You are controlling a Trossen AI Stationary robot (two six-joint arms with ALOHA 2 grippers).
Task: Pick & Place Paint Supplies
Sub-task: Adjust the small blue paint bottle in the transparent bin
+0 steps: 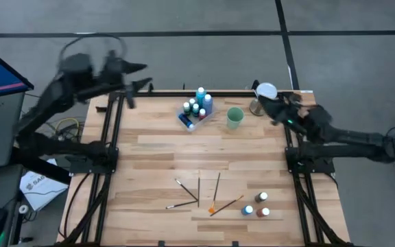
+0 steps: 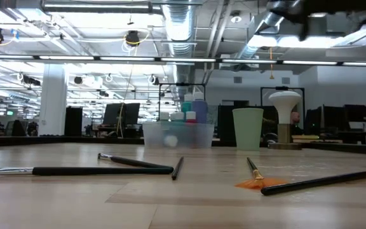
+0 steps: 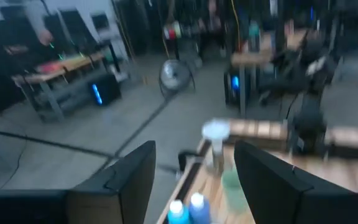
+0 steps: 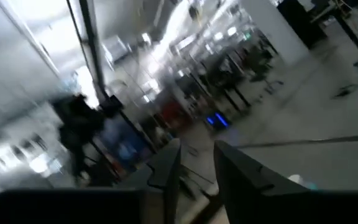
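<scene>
Both arms raised off the worktop point(image 1: 156, 147), nothing carried. Left end effector point(image 1: 137, 75) hanging past the far left corner, fingers point(image 3: 124, 180) spread well apart and empty. Right end effector point(image 1: 274, 110) up near the far right corner, beside a white-topped stand point(image 1: 265, 91); fingers point(image 4: 166, 165) parted only narrowly, nothing between them.

Several paint bottles point(image 1: 196, 106) already standing in the clear tray point(image 1: 192, 118) at the middle of the far edge, pale green cup point(image 1: 234, 117) just beside it. Still loose near the front edge: a scatter of paintbrushes point(image 1: 199, 191), among them an orange-tipped brush point(image 1: 226, 204), and three small bottles point(image 1: 258, 206) towards the front right corner.

Probably between picks. Best next target for the right arm: the small bottles, nearest its side. Open wider before descending, come straight down over one cap, close across the body below the cap, keeping clear of its neighbours. For brushes, grip across the shaft near mid-length, fingertips low to the wood.
</scene>
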